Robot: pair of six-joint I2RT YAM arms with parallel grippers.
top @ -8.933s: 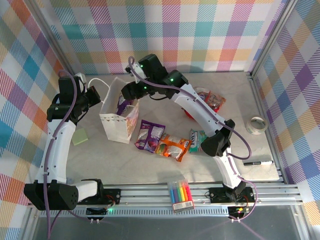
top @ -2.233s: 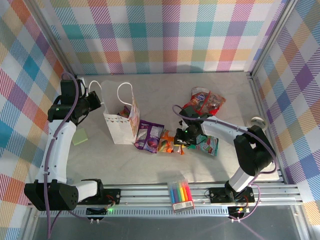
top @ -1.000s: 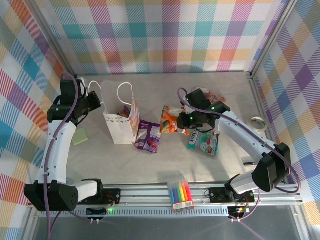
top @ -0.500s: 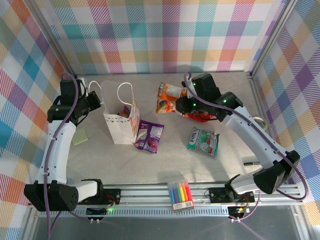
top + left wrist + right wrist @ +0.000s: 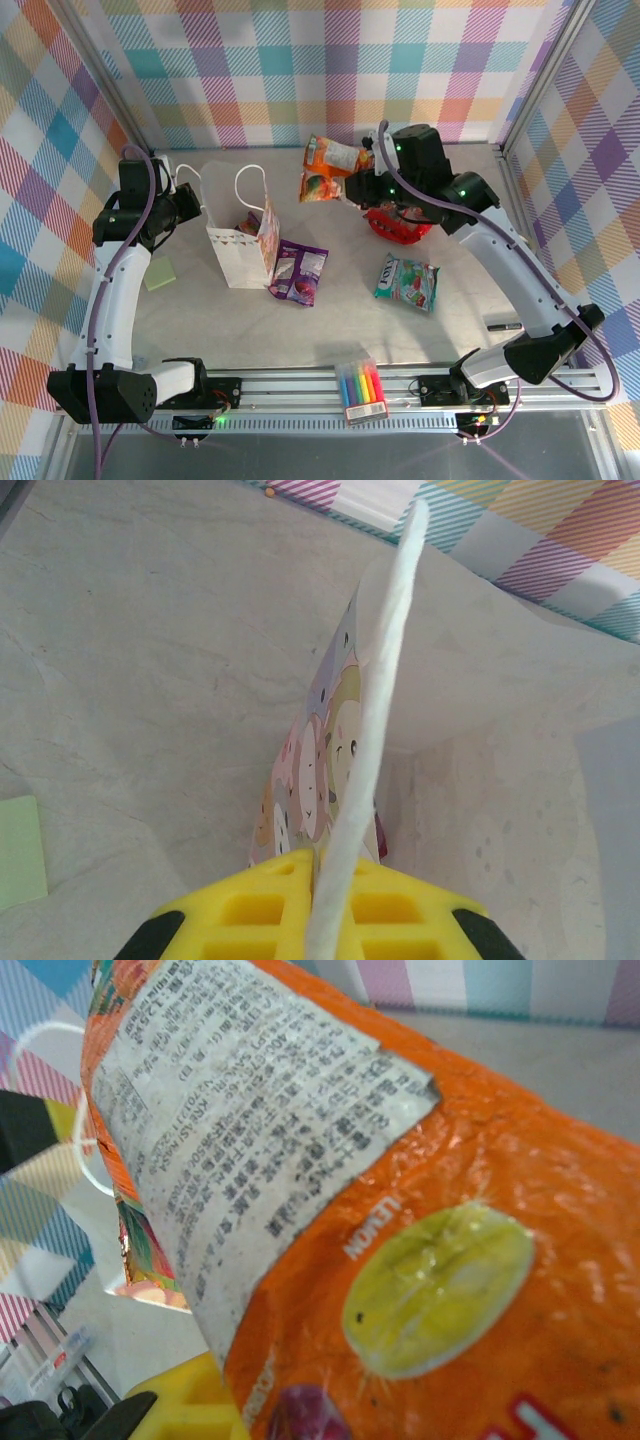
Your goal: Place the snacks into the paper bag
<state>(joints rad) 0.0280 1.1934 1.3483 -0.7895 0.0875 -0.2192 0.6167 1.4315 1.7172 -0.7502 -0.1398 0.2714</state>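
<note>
Clearly the orange packet (image 5: 328, 170) is light, glossy film, puffed and crinkly. It will likely slide in a loose pinch, and its contents may crush in a hard one, so a flat sealed edge is the sensible place to hold. The right tool (image 5: 353, 182) is closed on the packet's right edge, carrying it above the tabletop (image 5: 200, 320) in the upper centre of the top view, well right of the bag (image 5: 240, 250).

The bag is thin paper, upright, and looks easy to tip. The left tool (image 5: 335, 925) is pinched shut on its white handle (image 5: 385, 680), which should steady it. A purple packet (image 5: 298, 272), a teal packet (image 5: 407, 281) and a red packet (image 5: 395, 228) lie on the tabletop.

The top view gives the gap between the orange packet and the bag's mouth. The right wrist view instead shows the packet's printed back label and a lemon picture up close. The left wrist view shows the handle running between the yellow fingers (image 5: 250, 920).
</note>
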